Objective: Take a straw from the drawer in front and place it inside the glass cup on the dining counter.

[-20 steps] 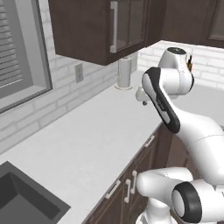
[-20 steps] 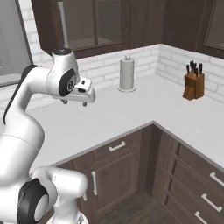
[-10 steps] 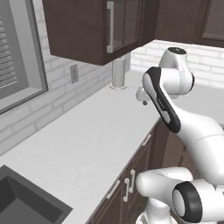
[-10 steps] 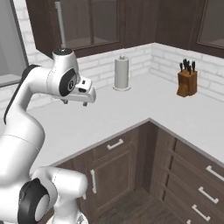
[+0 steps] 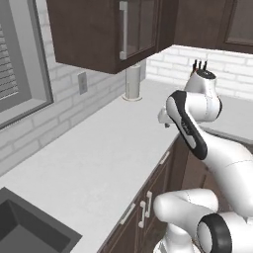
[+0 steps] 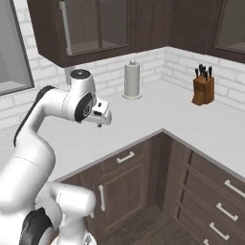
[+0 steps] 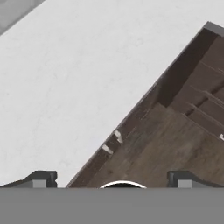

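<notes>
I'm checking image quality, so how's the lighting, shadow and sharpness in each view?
Left base view: even, flat light, soft shadow under the cabinets. Right base view: sharp, knife block clear. Hand view: coarse, slightly blurry, counter nearly washed out white.

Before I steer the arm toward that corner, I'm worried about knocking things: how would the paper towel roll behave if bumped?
The paper towel roll stands tall and narrow on a small round base, so it would probably tip rather than slide. It looks light for its size, likely soft, so unlikely to break. Once down, its round shape might roll across the counter.
</notes>
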Tool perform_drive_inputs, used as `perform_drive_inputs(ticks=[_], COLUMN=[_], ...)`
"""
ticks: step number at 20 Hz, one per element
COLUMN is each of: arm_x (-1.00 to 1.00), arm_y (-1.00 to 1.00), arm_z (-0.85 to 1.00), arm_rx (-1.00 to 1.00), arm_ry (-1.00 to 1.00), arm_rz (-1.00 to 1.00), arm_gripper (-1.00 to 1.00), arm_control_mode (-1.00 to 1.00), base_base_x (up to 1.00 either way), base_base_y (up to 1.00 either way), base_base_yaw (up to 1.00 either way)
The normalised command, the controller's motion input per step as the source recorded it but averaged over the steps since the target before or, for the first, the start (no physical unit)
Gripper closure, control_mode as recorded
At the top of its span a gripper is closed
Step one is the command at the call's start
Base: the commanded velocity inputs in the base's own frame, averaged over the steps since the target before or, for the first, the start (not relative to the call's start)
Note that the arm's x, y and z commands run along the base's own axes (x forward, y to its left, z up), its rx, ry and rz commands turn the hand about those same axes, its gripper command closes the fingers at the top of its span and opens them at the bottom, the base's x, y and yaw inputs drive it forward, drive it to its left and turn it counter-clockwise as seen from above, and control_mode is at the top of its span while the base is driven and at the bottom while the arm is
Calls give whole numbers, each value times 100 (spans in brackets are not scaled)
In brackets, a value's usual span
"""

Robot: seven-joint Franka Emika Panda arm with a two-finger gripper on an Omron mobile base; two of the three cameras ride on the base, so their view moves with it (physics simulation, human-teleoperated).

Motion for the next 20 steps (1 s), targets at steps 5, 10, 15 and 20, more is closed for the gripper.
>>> perform_drive_inputs(ticks=[5, 10, 15, 20], arm_x=[0, 3, 23, 35], arm_y=[-100, -97, -35, -1], arm_z=[-100, -100, -69, -43], arm_rx=[37, 56, 45, 27], arm_ry=[-16, 0, 9, 15], arm_rz=[-3, 0, 0, 0], arm_gripper=[-100, -100, -100, -100], arm_control_mode=[-100, -100, -100, -100], base_base_x=[0, 0, 0, 0], base_base_y=[0, 0, 0, 0], base_base_yaw=[0, 0, 0, 0])
